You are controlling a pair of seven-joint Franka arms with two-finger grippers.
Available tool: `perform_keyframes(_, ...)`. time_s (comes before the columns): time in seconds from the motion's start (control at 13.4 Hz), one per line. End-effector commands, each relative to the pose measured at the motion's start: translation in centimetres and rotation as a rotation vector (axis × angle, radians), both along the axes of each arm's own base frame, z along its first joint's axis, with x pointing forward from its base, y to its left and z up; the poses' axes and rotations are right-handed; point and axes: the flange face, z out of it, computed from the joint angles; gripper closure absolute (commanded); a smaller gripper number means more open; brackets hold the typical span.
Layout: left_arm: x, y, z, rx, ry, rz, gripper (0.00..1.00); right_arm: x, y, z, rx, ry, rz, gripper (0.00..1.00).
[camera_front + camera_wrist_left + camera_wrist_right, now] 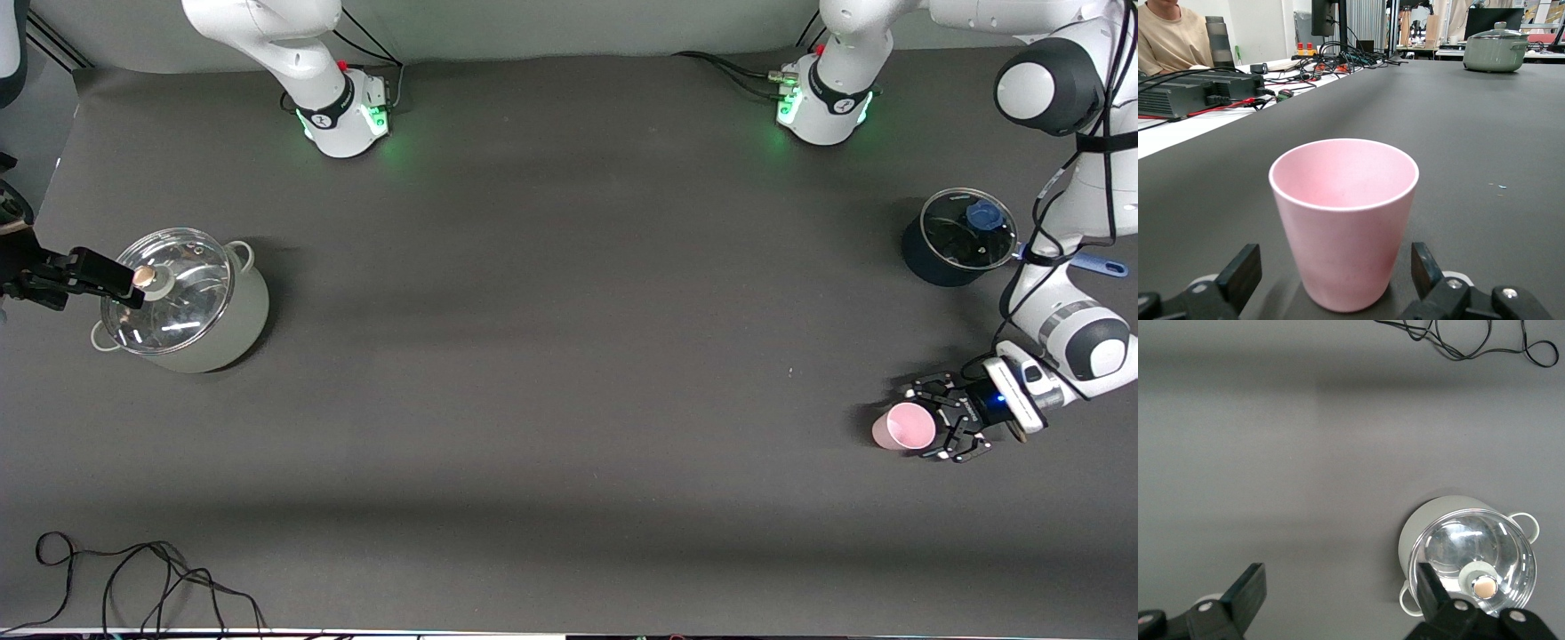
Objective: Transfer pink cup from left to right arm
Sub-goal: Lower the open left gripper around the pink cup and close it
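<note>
- Front view: the pink cup (904,427) is being shown upright on the dark table (551,373), at the left arm's end and nearer to the camera than the dark pot (958,236) with its glass lid. The left gripper (935,420) is being held low at the cup, its linkage fingers spread to either side of the cup wall (a side approach, judged to leave the rim free for the receiving arm). No lift is being shown; the cup is judged to be resting on the table.
- Front view, continued: the right gripper (124,286) is being held over the pale green pot (185,300) at the right arm's end, well apart from the cup. That arm is judged to be waiting.
- Left wrist view: the pink cup (1343,220) is being framed between the two black fingers (1238,273), with a gap visible on each side; the jaws are standing wide and are not yet pressing on the cup. Closing is judged to be the next step.
- Right wrist view: the right gripper's fingers (1245,592) are being held spread with nothing between them, above the lidded pale green pot (1468,553) (its knob lies close to one finger).
</note>
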Motion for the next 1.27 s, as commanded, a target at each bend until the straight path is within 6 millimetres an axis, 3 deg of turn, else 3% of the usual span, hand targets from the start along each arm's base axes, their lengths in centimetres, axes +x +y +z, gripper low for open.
perform_keyframes(0.0,0.2,-1.2,-0.5,0.005,-0.009,0.009,0.00,0.2,0.0,0.5,0.018,-0.012,0.017,0.00)
perform_keyframes(0.22,0.2,-1.4,-0.5,0.000,-0.008,0.011,0.02,0.2,0.0,0.4,0.018,-0.011,0.017,0.00)
perform_keyframes(0.3,0.3,-1.6,-0.5,0.001,-0.008,0.007,0.11,0.2,0.0,0.5,0.017,-0.012,0.017,0.00)
perform_keyframes(0.45,0.3,-1.6,-0.5,0.003,-0.007,0.008,0.43,0.2,0.0,0.5,0.018,-0.012,0.017,0.00)
perform_keyframes(0.52,0.3,-1.7,-0.5,0.001,-0.008,0.007,0.52,0.2,0.0,0.4,0.018,-0.011,0.017,0.00)
perform_keyframes(0.82,0.7,-1.5,0.5,0.001,-0.001,0.013,0.60,0.2,0.0,0.4,0.018,-0.011,0.017,0.00)
perform_keyframes(0.9,1.2,-2.0,1.5,-0.007,0.030,0.016,0.63,0.2,0.0,0.4,0.018,-0.011,0.017,0.00)
perform_keyframes(0.97,2.0,-2.9,4.0,-0.018,0.059,0.012,0.63,0.2,0.0,0.5,0.017,-0.012,0.017,0.00)
perform_keyframes(1.2,2.3,-6.3,8.6,-0.014,0.074,-0.018,0.64,0.2,0.0,0.5,0.018,-0.012,0.016,0.00)
